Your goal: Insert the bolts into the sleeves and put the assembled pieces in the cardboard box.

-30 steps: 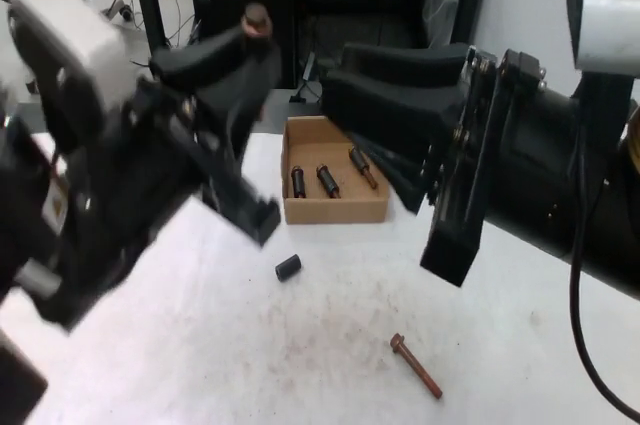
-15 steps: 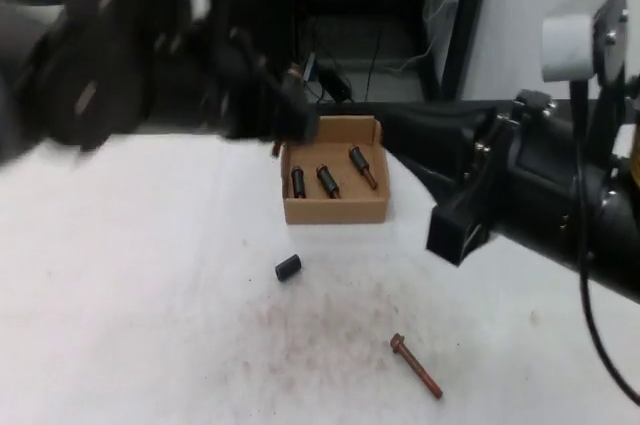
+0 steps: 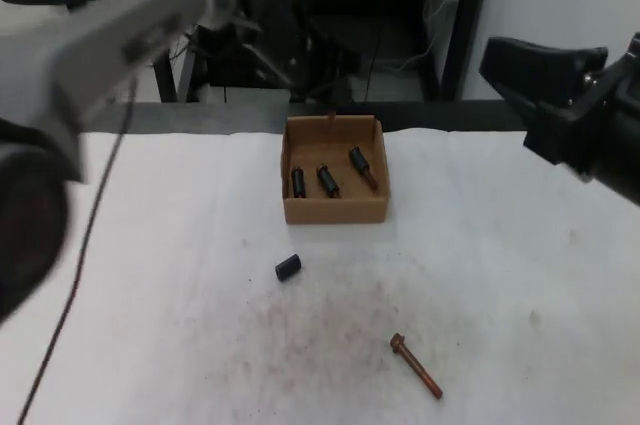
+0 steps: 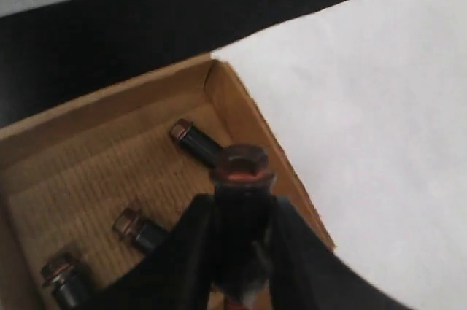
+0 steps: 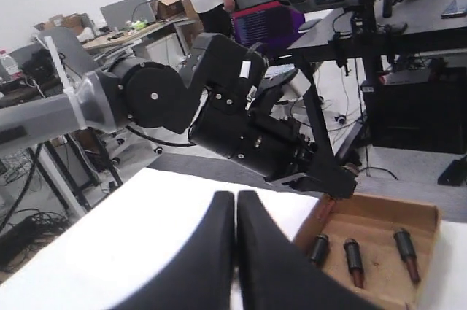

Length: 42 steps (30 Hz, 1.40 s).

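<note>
Where the box stands, high view: far middle of the bench, three pieces lying inside.
Sleeve, high view: loose on the bench, on the near side of the box.
Bolt, high view: loose on the bench, well apart from the sleeve, towards the near edge.
Left pincer, left wrist view: clamped on the held piece, bolt head past the fingertips, above the box's wall; the three pieces lie below, apart.
Right pincer, right wrist view: fingers pressed together on nothing, above the bench, short of the box.
</note>
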Motion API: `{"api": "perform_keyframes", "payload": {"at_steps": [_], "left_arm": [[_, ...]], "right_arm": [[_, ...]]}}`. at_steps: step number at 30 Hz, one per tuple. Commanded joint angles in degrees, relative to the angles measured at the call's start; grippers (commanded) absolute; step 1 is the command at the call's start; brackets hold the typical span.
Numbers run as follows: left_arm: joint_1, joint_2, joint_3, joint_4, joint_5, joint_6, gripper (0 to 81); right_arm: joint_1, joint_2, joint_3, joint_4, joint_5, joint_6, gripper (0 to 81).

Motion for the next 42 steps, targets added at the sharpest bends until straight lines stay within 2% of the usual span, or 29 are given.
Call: {"api": "perform_keyframes", "payload": {"at_steps": [1, 8, 13, 17, 21, 23, 28, 31, 32, 35, 39, 42], "left_arm": [[0.0, 8.2, -9.1, 4.2, 0.5, -1.5, 0.3], [0.0, 11.8, -10.4, 2.7, -4.2, 4.8, 0.3], [0.2, 11.8, -10.4, 2.3, -5.0, 9.9, 1.4], [0.4, 11.8, -10.4, 2.3, -4.7, 10.2, 13.4], [0.5, 11.7, -10.4, 3.6, -4.7, 9.9, 33.0], [0.5, 11.7, -10.7, 4.7, -4.7, 9.9, 37.6], [0.6, 11.0, -10.7, 6.8, -6.1, 10.9, 37.6], [0.6, 9.5, -10.7, 9.4, -10.0, 11.3, 34.8], [0.6, 8.6, -10.7, 10.6, -12.1, 11.3, 28.8], [0.8, 4.7, -10.7, 13.4, -15.3, 13.5, 0.1], [0.9, -2.1, -10.7, 14.1, -16.0, 13.6, 0.3], [0.9, -8.2, -10.7, 14.3, -17.4, 12.0, 0.3]], "right_arm": [[-1.2, -0.5, -0.5, 3.2, 0.0, 0.5, 0.8], [-1.2, -0.5, -0.3, 3.8, 0.0, 0.5, 0.8], [-1.2, -0.5, -0.3, 4.9, 0.0, 0.5, 0.8], [-1.2, -0.5, -0.3, 4.9, -0.1, 0.5, 0.8], [-1.2, -0.5, -0.3, 4.9, -2.5, 0.6, 0.8], [-1.2, -0.5, -0.3, 4.9, -3.5, 0.6, 0.8], [-1.2, -0.5, -0.3, 4.9, -3.4, 0.6, 0.8], [-1.2, -0.5, -0.3, 4.9, -3.4, 0.6, 0.8], [-1.2, -0.5, -0.3, 4.9, -3.4, 0.6, 0.8], [-1.2, -0.5, -0.3, 6.3, -3.4, 0.6, 0.8], [-1.2, -0.5, -0.3, 12.9, -3.4, 0.3, 0.8], [-1.2, -0.5, -0.3, 17.7, -3.4, -2.8, 0.8]]}}
